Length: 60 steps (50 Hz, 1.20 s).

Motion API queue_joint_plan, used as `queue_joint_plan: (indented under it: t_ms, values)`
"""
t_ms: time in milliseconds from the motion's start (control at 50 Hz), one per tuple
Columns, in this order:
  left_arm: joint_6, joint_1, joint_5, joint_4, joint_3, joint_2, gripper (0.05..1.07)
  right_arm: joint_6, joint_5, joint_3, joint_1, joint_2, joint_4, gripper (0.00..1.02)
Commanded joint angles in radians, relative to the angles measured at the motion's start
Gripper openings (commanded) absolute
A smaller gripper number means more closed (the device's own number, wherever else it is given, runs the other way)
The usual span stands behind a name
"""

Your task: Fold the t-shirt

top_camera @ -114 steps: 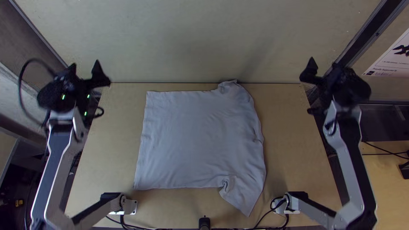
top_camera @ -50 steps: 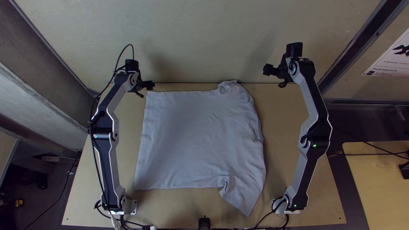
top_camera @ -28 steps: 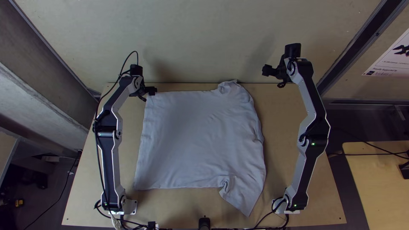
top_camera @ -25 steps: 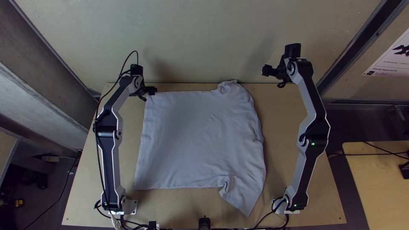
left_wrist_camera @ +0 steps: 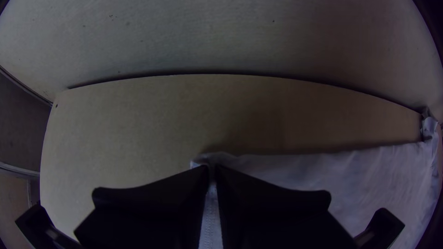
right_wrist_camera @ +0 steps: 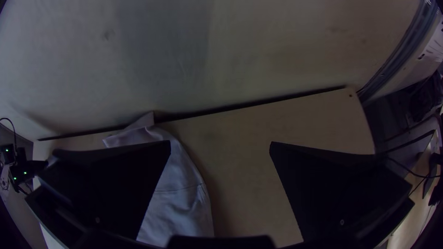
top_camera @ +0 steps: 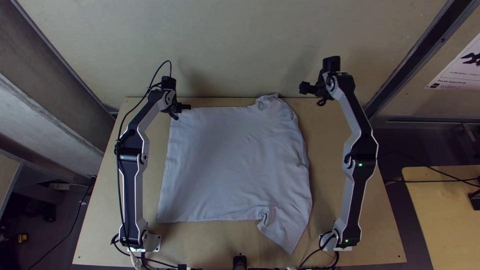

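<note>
Across the middle of the light wooden table [top_camera: 327, 150], seen from above, lies the pale t-shirt [top_camera: 230, 165], its bottom hem towards 9 o'clock, probably set broad and central so both arms can reach its edges. At its 11 o'clock corner the left gripper [left_wrist_camera: 212, 168] has its fingers pressed together on a pinch of cloth, most likely to lift or steer that corner for a fold. Near 1 o'clock, beyond the cloth, the right gripper [right_wrist_camera: 220, 143] is spread wide and holds nothing, presumably readied for a second grasp by the shoulder.

The body is spread nearly square, with soft, shallow wrinkles; whether a layer is tucked beneath I cannot tell. Its 3 o'clock side bows outward. At 5 o'clock a sleeve [top_camera: 290, 232] splays to a point, creased where it meets the body, while a smaller bunch of cloth [top_camera: 269, 102] puckers at 1 o'clock. A stitched line [left_wrist_camera: 210, 226] runs beside the pinched corner.
</note>
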Motion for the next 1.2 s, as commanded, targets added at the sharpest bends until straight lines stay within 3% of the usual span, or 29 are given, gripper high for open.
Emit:
queue_joint_plan:
  t_ms: [0,480,600,780,840,940,1060,1180]
  values:
    - [-0.016,-0.009,-0.004,-0.049,0.001,-0.036,0.08,-0.028,-0.007,0.028,0.021,0.064,0.016,0.98]
    - [-0.011,-0.055,-0.002,-0.073,0.0,-0.148,0.08,-0.012,-0.001,0.065,0.109,0.215,0.127,0.95]
    - [-0.011,-0.066,-0.001,-0.075,0.001,-0.179,0.08,-0.011,0.016,0.074,0.118,0.249,0.157,0.86]
    - [-0.01,-0.081,-0.001,-0.075,0.001,-0.222,0.08,-0.014,0.043,0.088,0.127,0.302,0.159,0.86]
    - [-0.011,-0.086,-0.001,-0.075,0.003,-0.231,0.08,-0.015,0.046,0.089,0.13,0.313,0.159,0.76]
    - [-0.011,-0.089,-0.001,-0.075,0.003,-0.243,0.08,-0.017,0.057,0.094,0.132,0.33,0.159,0.48]
    - [-0.011,-0.084,-0.001,-0.079,0.004,-0.249,0.08,-0.045,0.074,0.094,0.136,0.345,0.16,0.02]
    - [-0.011,-0.08,-0.001,-0.096,0.003,-0.251,0.08,-0.048,0.074,0.094,0.147,0.338,0.128,0.02]
